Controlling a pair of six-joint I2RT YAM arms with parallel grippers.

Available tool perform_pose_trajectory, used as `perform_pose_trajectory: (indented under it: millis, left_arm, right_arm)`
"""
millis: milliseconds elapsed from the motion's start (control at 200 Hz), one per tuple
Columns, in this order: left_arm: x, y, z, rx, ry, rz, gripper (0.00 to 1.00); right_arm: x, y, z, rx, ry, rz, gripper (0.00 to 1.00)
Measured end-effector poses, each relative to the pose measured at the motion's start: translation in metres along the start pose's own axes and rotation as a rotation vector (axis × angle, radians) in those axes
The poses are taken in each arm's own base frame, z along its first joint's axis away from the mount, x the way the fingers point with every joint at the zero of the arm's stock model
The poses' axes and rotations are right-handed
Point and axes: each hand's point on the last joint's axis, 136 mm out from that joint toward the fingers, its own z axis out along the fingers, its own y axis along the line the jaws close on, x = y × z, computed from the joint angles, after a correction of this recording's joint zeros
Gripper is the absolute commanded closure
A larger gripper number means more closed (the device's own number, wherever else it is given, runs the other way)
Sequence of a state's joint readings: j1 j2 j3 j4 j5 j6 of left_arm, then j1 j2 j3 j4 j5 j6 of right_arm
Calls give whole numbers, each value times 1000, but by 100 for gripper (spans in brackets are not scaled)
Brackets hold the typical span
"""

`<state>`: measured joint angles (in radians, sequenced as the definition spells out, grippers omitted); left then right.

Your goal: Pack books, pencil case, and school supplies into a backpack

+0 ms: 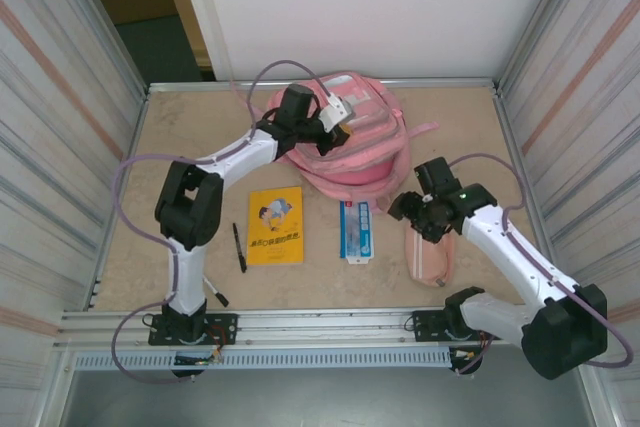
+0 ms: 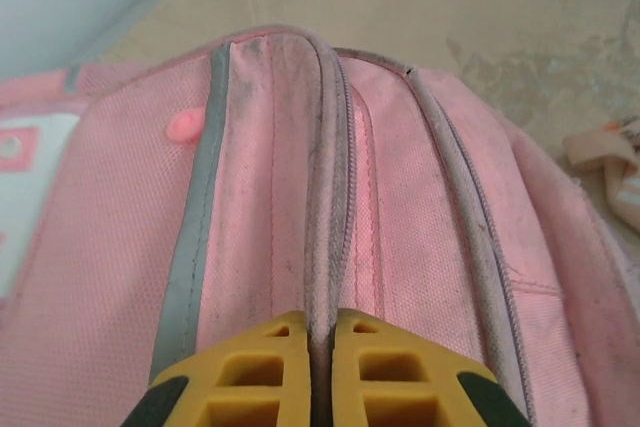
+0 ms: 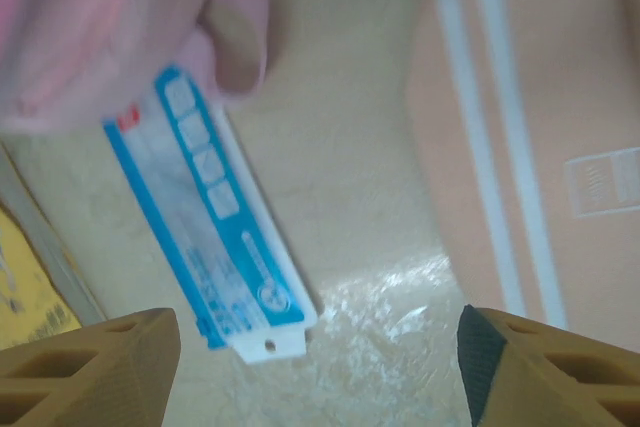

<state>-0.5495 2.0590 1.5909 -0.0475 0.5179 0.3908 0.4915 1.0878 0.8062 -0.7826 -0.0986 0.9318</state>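
The pink backpack [image 1: 350, 152] lies at the back of the table. My left gripper [image 1: 335, 129] is on top of it, its yellow fingers [image 2: 250, 367] shut on a grey zipper ridge of the backpack [image 2: 330, 197]. In front lie the yellow book [image 1: 275, 225], the blue-and-white packet [image 1: 356, 230] and the pale-pink pencil case [image 1: 430, 252]. My right gripper [image 1: 408, 209] hovers open between packet and pencil case. In the right wrist view its fingers [image 3: 100, 357] stand wide apart over bare table, with the packet [image 3: 215, 227] to the left and the pencil case [image 3: 530, 147] to the right. One black pen [image 1: 239, 247] lies left of the book. A white-tipped pen [image 1: 215, 292] lies near the left arm's base.
Corrugated walls close in the table on the left and right, and a white wall stands behind. A metal rail [image 1: 330, 322] runs along the near edge by the arm bases. A pink backpack strap [image 1: 425, 130] trails to the right.
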Motion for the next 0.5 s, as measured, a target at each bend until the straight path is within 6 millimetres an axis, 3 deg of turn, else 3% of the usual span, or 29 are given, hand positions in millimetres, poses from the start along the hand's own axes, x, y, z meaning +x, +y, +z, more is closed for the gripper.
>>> perform_pose_trajectory:
  millis: [120,225,301,421,496]
  left_arm:
    - [3,3,2,-12,8,-41,61]
    - [-7,11,-4,-47,-5,-84,51]
    - [-16,14,-15,-81,-17,-116,38]
    - [-37,23,-48,-196,-44,-188,35]
    - [-56,33,-79,-297,-67,-253,34]
  right_arm:
    - [17,21,8,-37,22,-99,28]
    - [27,38,18,-55,32,-171,29]
    - [33,51,25,-69,45,-221,29]
    - [40,79,35,-100,50,-286,31]
    - [49,97,44,-127,58,-326,34]
